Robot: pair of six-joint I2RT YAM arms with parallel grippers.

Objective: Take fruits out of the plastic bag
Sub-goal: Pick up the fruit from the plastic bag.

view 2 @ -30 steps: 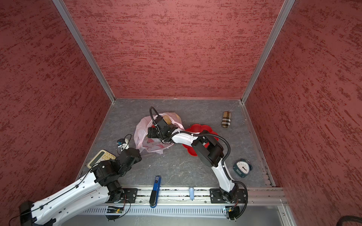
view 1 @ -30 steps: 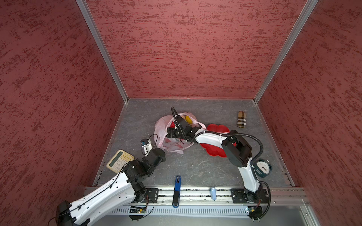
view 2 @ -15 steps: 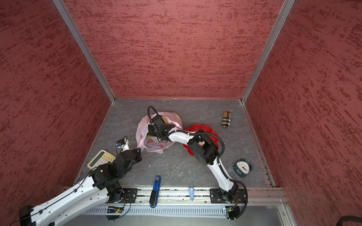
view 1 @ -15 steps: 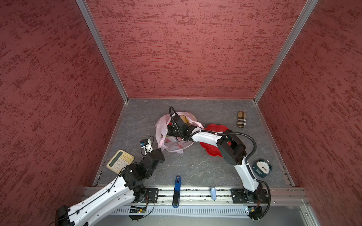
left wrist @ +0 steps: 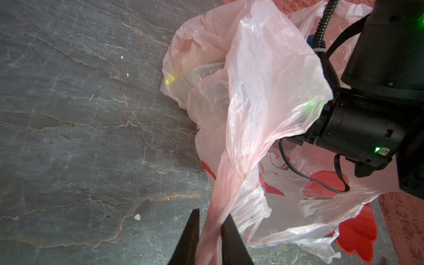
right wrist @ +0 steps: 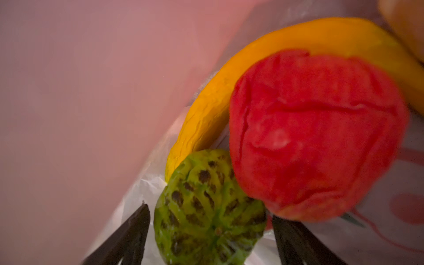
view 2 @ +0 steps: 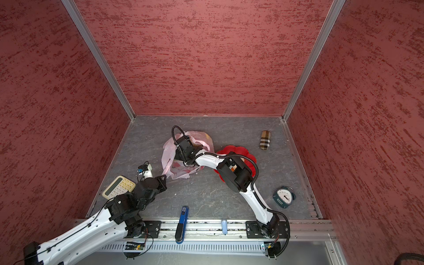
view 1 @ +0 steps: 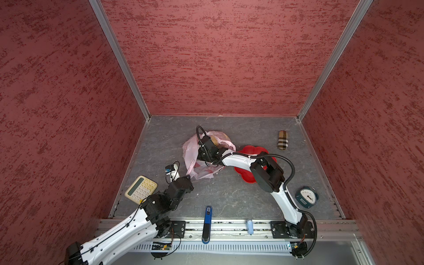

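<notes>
Two grippers meet at the thin translucent pale-pink plastic bag, which lies mid-table, touching the left of a red flower-shaped plate. The left gripper pinches the bag's twisted near edge. The right gripper, inside the bag, stands wide astride a green netted round fruit, beside a red wrinkled fruit and a long yellow banana.

Cream calculator lying by the left wall, red flower plate sitting mid-desk, plaid pouch lying far back, teal clock resting front right
</notes>
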